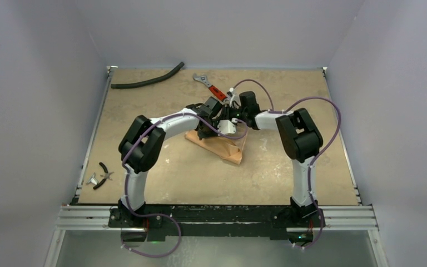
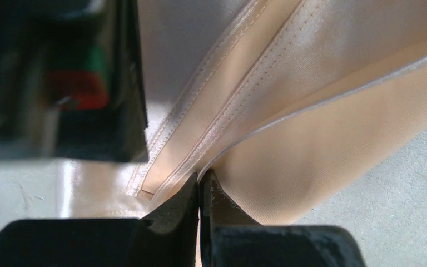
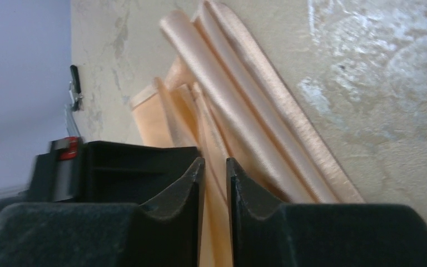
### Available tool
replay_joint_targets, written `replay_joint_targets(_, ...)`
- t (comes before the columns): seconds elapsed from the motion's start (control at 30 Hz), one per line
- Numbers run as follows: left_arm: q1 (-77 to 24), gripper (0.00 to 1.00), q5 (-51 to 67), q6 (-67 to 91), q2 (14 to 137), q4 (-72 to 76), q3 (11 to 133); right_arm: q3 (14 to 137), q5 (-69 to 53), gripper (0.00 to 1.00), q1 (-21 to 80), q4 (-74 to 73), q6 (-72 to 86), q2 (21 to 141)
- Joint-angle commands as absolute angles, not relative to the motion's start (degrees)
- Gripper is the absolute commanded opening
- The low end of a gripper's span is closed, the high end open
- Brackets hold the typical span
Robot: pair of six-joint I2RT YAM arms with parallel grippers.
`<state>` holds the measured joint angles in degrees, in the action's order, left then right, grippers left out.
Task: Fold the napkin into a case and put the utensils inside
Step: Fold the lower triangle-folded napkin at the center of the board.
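1. Small black-handled pliers (image 1: 105, 174) are seen near the left edge of the mottled beige table (image 1: 289, 172).
2. A curved black rubber hose (image 1: 147, 81) is laid by the far left corner.
3. The left gripper (image 2: 200, 181) is pressed fully closed, with a stitched hem of the soft peach-orange cloth napkin (image 2: 339, 144) pinched at its tips.
4. The napkin is found mid-table, gathered into long folds beneath both grippers.
5. A red-handled steel wrench (image 1: 210, 87) is placed just behind them.
6. The right gripper (image 3: 215, 167) is held narrowly parted, with a napkin fold in the gap. Whether the fold is clamped cannot be told.
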<state>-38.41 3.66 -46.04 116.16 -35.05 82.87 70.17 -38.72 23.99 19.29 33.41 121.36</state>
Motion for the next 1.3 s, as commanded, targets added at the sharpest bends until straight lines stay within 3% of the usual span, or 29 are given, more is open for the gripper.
replay_joint_targets(0.0,-38.67,0.00,4.81,-45.69,116.62,-32.64,81.46,73.75,-39.50,0.30,23.25,15.55,32.66,114.39)
replay_joint_targets(0.03,-38.63,0.00,4.92,-45.58,116.71,-32.39,81.27,73.94,-38.18,0.37,22.86,14.45,32.04,113.09)
replay_joint_targets(0.1,-38.69,0.00,5.22,-45.45,116.80,-32.13,81.21,74.24,-34.80,0.39,21.81,11.55,30.48,110.50)
replay_joint_targets(0.27,-38.68,0.01,5.45,-44.83,116.75,-31.16,80.91,71.62,-28.82,0.30,19.57,5.01,25.71,107.26)
replay_joint_targets(0.37,-38.70,0.18,5.38,-43.64,116.19,-29.66,80.48,67.10,-27.70,0.26,18.85,6.12,25.51,107.35)
replay_joint_targets(0.57,-38.63,0.24,3.95,-41.26,114.32,-25.38,79.57,61.57,-26.60,0.23,17.92,9.47,25.94,107.40)
replay_joint_targets(0.73,-38.62,0.41,2.78,-40.20,112.92,-23.15,78.54,62.40,-26.98,0.22,16.80,9.13,25.15,106.98)
replay_joint_targets(1.27,-30.90,0.47,9.91,-33.99,109.58,-38.40,95.79,60.70,-32.58,0.20,16.74,8.75,24.96,99.09)
